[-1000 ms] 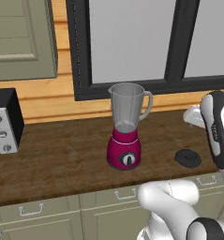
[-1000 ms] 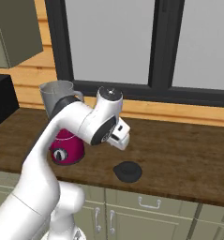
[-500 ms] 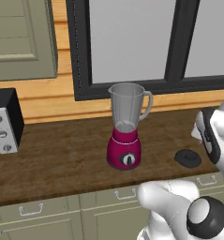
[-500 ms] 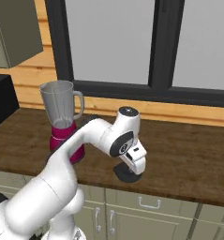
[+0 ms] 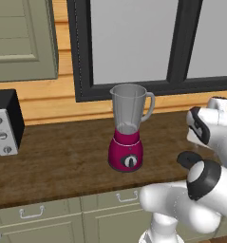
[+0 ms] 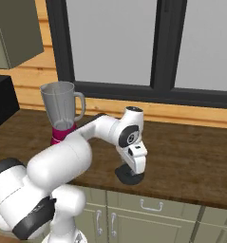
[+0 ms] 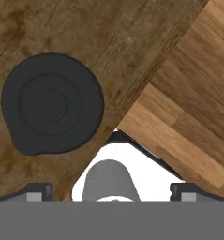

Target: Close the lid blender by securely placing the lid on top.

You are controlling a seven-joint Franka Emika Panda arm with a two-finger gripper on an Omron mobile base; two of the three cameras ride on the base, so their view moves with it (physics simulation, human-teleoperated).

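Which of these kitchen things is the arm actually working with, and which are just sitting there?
Part of the job:
the lid, lying on the counter under the gripper
the blender, its jar open at the top

Just sitting there:
the black-and-silver appliance with knobs
the cabinet doors below the counter

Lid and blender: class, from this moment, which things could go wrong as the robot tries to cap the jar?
1. In the hand view the lid sits left of the line between the fingertips, so the end effector may descend beside it.
2. The lid lies near the counter edge and could be nudged off.
3. The blender stands well apart; its tall jar could be bumped in transit.
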